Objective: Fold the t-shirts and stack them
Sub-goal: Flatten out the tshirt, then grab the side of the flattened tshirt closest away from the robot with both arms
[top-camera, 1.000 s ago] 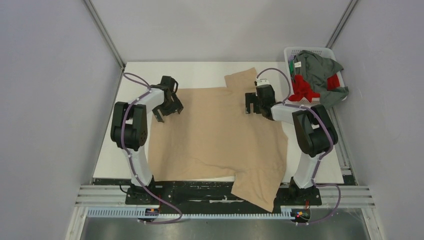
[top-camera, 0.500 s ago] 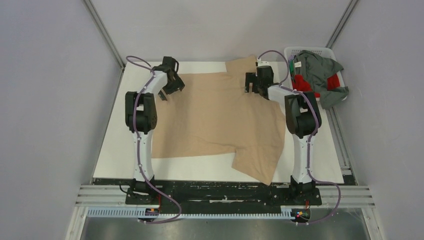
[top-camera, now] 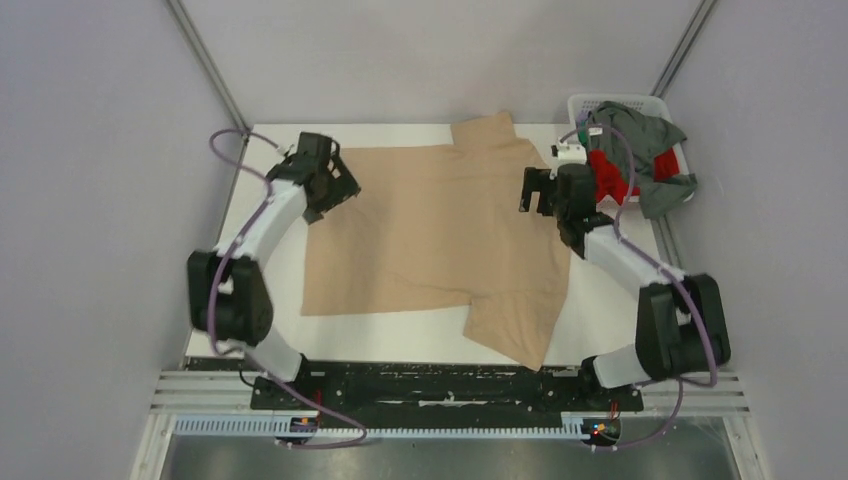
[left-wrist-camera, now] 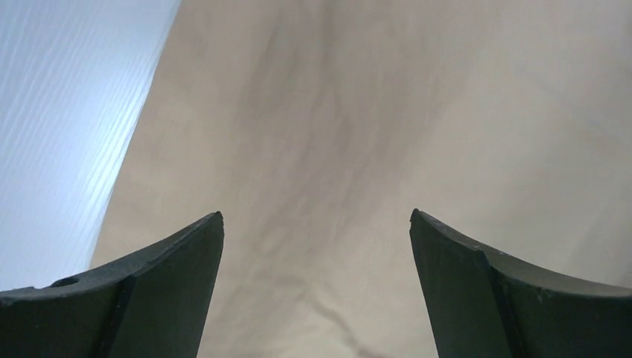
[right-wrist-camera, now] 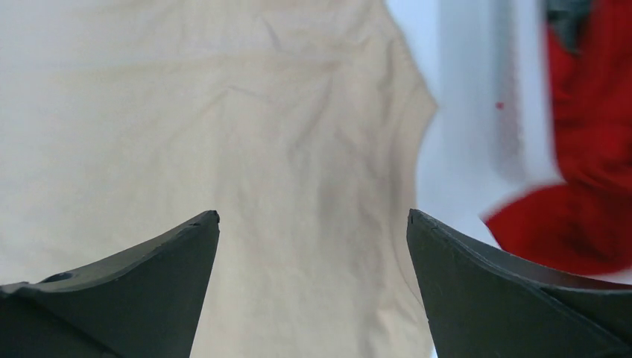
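The tan t-shirt [top-camera: 430,230] lies spread on the white table [top-camera: 255,290]. The left gripper [top-camera: 332,194] and the right gripper [top-camera: 538,192] hang released and empty near its far corners. I would pinch both corners evenly, right at the edge. The left side has free table, but on the right the basket [top-camera: 600,98] stands close.

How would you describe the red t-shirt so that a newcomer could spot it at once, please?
Find the white table and go to its far right corner, where a white lattice basket stands. The red t-shirt bunches at the basket's near left side, the only bright red cloth beside the grey-green t-shirt.
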`<state>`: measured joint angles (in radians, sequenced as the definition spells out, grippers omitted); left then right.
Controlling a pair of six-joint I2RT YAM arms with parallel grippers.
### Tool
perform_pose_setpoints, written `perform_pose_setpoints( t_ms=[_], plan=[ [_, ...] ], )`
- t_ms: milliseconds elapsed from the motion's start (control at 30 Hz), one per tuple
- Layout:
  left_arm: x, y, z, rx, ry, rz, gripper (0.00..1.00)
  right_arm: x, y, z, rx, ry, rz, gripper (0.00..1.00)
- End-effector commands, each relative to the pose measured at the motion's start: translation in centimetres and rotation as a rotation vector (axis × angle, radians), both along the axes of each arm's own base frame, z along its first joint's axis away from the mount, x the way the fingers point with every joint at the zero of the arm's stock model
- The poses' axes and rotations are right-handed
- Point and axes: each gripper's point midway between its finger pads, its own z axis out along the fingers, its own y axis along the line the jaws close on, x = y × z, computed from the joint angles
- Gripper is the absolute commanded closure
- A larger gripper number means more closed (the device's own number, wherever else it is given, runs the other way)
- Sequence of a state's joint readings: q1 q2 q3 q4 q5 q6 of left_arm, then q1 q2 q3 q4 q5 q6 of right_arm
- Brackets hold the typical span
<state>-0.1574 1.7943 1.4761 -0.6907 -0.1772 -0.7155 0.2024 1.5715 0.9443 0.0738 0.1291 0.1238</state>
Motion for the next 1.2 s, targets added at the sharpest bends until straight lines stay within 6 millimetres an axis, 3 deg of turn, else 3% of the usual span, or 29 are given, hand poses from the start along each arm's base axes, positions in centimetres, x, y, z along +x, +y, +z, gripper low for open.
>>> perform_pose_setpoints(
  t_ms=[0,100,233,433,533,767,1167],
  plan=[
    [-7.8,0.9,1.1,-0.027,-0.056,0.050,0.00,-4.3,-3.4,0.5,0.021,-0.064,-0.153,0.02],
    [-13.4,2.0,-1.1,-0.013,0.023,0.067,0.00,-6.2,-4.0,-0.4,0.030,-0.050,-0.165,0.02],
    [-19.7,4.3,-2.8,0.063,0.171,0.166,0.00,-7.1,-3.4,-1.1,0.046,-0.026,-0.125,0.02],
    [-23.8,5.4,-5.1,0.029,0.169,0.332,0.00,-7.0,-1.3,-0.8,0.093,-0.018,-0.012,0.02],
    [-24.5,5.5,-6.5,0.010,0.162,0.386,0.06,-6.9,-0.9,-0.5,0.107,-0.031,0.007,0.02],
    [-24.2,5.6,-9.6,0.010,0.195,0.462,0.34,-7.1,0.5,0.1,0.147,-0.049,0.084,0.02],
    [-23.3,6.2,-11.8,0.018,0.182,0.503,0.42,-7.0,0.7,0.0,0.160,-0.043,0.095,0.02]
  ],
)
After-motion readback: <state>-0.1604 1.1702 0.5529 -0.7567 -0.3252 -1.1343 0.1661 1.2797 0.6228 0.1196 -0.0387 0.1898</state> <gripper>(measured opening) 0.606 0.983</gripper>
